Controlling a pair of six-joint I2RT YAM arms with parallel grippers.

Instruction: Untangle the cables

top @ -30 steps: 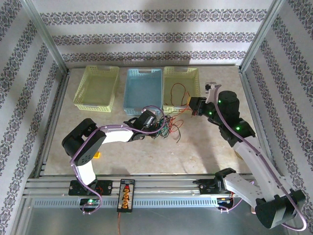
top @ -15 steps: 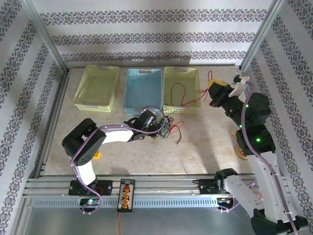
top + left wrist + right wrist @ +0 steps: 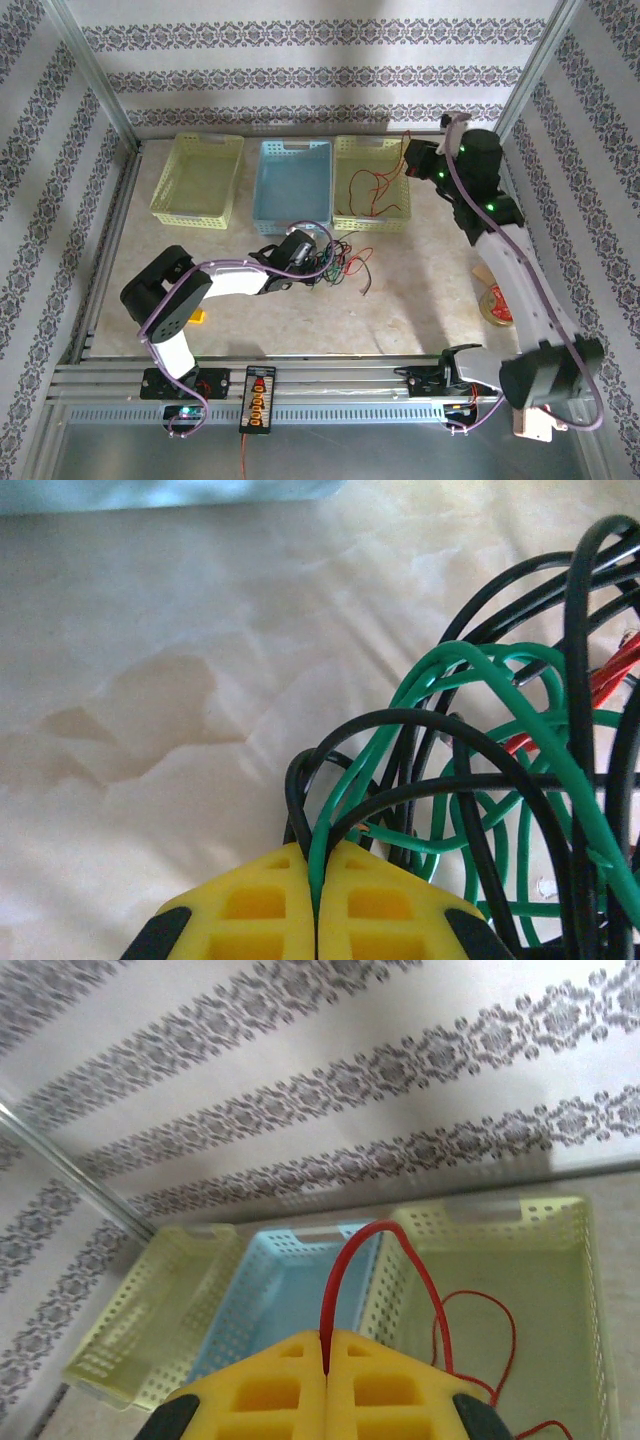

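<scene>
The table [image 3: 420, 290] is pale and looks like stone, with a darker stain [image 3: 130, 715] on it. Behind the table stands a white wall [image 3: 300, 60] with grey flower stripes. The same wallpaper [image 3: 40, 220] rises at both sides of the table. Shiny metal posts [image 3: 97, 80] lean up from the table's far corners. A metal rail [image 3: 340, 372] runs along its near edge.

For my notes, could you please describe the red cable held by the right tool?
Three baskets line the far wall. The red cable loops alone inside the rightmost yellow basket, one end in the right tool, apart from the tangled bundle.
</scene>
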